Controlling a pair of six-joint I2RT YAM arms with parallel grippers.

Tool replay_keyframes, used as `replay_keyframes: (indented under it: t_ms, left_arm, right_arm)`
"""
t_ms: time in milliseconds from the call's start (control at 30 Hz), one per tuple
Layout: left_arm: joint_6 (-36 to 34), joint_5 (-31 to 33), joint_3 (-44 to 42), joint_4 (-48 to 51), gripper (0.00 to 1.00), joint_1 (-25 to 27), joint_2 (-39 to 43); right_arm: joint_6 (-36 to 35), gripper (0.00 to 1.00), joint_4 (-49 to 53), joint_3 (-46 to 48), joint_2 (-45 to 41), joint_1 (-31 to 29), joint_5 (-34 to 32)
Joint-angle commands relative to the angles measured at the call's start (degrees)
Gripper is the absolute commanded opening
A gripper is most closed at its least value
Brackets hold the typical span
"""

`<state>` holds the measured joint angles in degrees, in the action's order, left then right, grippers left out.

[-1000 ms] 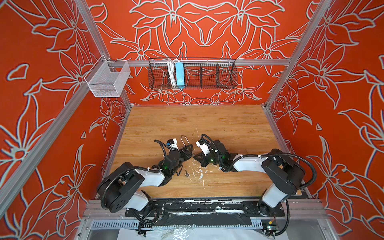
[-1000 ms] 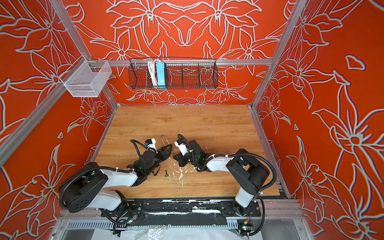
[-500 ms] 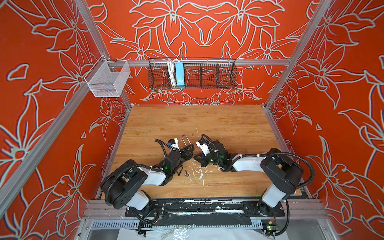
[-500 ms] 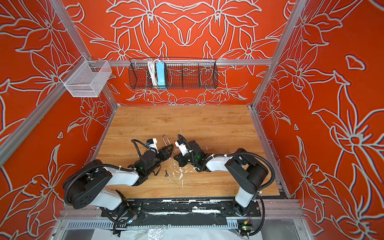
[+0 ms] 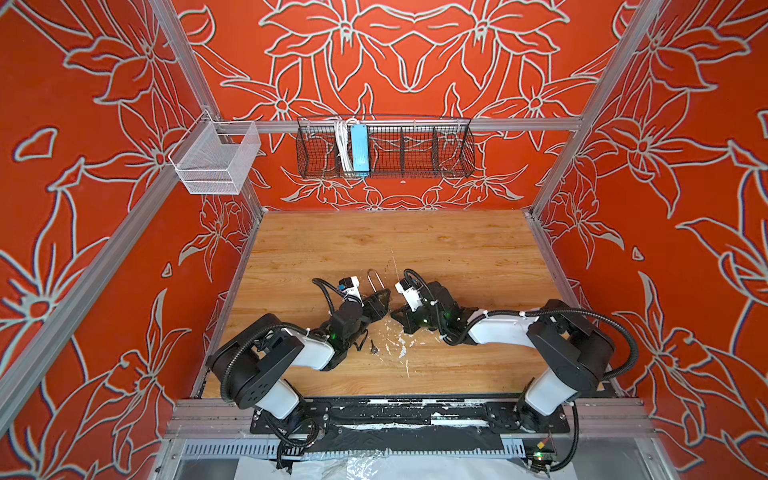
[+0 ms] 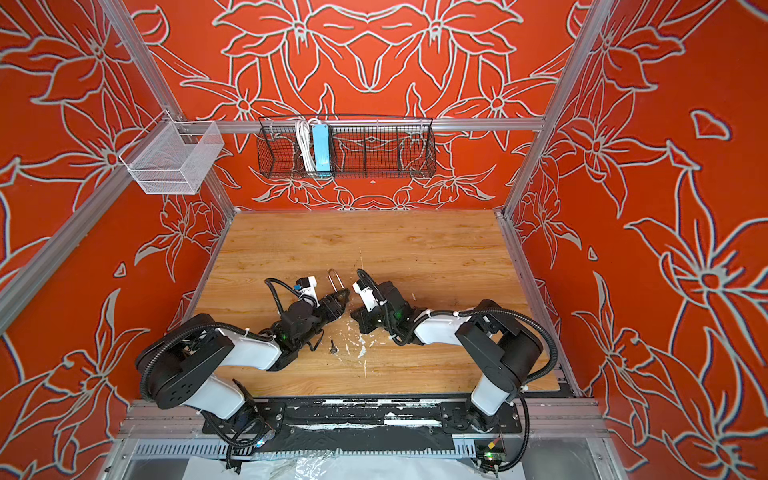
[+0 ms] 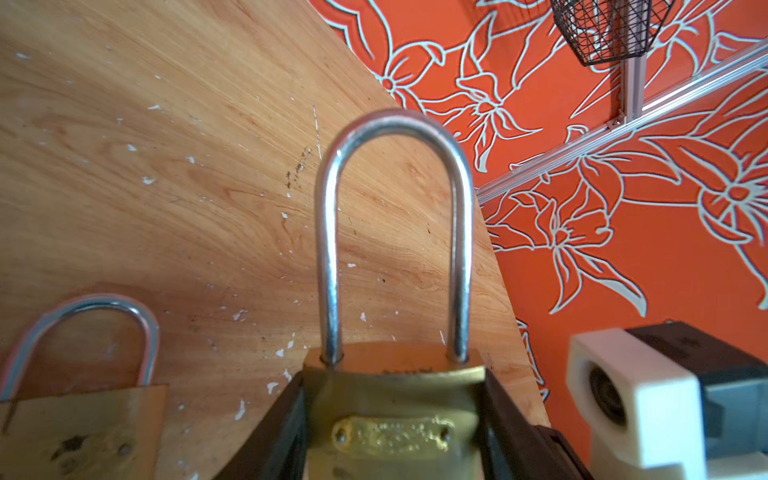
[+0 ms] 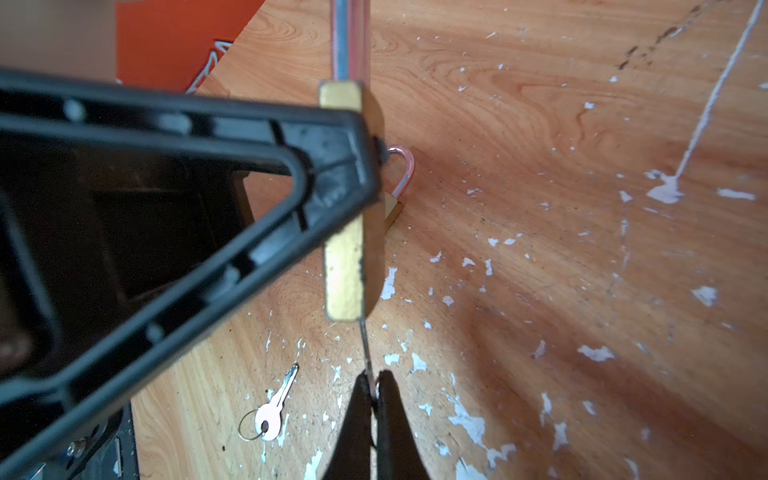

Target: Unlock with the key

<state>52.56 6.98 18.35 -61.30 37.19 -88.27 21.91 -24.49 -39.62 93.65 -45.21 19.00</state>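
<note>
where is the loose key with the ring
In both top views the loose key lies flat on the table, just in front of the padlock held in the left gripper.

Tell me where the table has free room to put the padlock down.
The far half of the table, up to the back wall under the black basket, is bare. Crowded: the near middle, around the held padlock, second padlock and loose key.
</note>
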Motion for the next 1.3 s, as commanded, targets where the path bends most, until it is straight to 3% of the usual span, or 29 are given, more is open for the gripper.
replay_keyframes:
  t_ms: [0,300,500,1267]
  left_arm:
    - [-0.9,-1.8,1.5,-4.8,0.00,0.6,-0.5]
    - [-2.2,-1.9,1.9,-9.0,0.00,2.0,-4.2]
    - [-9.3,0.9,0.5,-19.9,0.00,4.7,-8.8]
    - [-7.1,2.6,2.7,-19.9,0.00,7.4,-13.6]
  right_arm:
    - [0.1,0.00,-2.3,0.2,-2.4,0.5,-2.1]
    - [1.5,0.00,-4.0,0.4,-1.6,0.6,-1.1]
    - [2.6,0.00,-4.3,1.1,-2.6,0.6,-1.9]
    - [4.0,0.00,-9.7,7.2,-9.7,3.5,-3.9]
